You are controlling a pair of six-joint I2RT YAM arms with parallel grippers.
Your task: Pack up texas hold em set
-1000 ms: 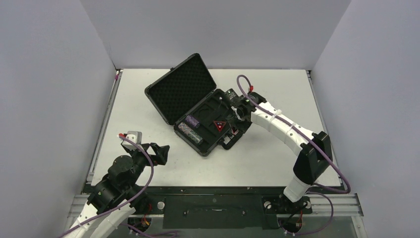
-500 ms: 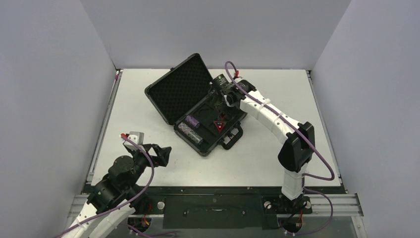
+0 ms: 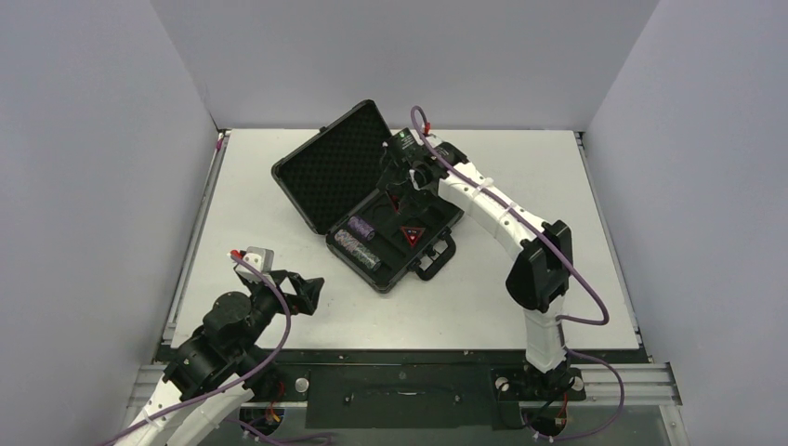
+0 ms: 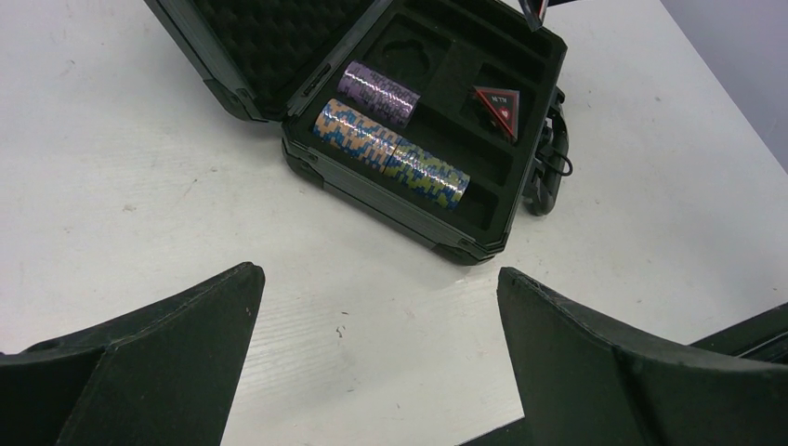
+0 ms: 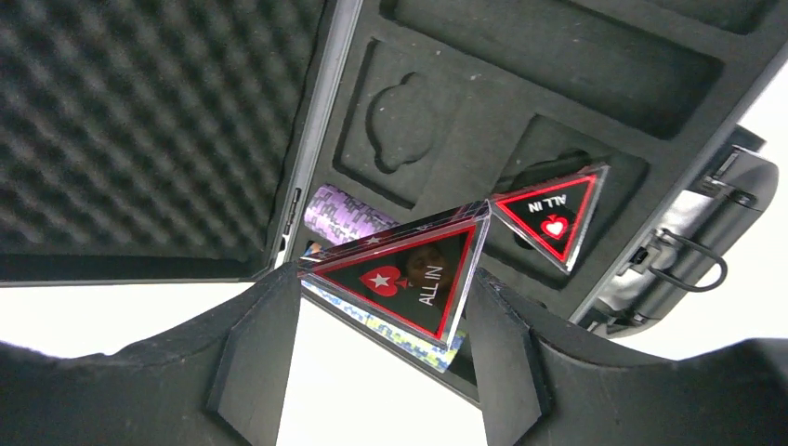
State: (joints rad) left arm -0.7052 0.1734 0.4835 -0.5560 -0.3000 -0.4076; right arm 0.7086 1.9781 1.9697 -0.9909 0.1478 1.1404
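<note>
right gripper point(image 5: 383, 295) pinches triangular token point(image 5: 409, 279) edgewise above briefcase point(image 5: 558, 56); tilted drop may jam outside its foam pocket. left gripper point(image 4: 376, 279) spread, empty.

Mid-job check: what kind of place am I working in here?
Likely a lab robot test cell: plain grey panel walls box in a white tabletop, and the left arm and right arm are bolted to a metal frame rail at its near edge.

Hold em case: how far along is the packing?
Done: three chip stacks and one triangular token sit in the case foam. In hand: the right end effector grips the second token above the open case. To do: seat that token, shut the lid. The left end effector is open, idle.
</note>
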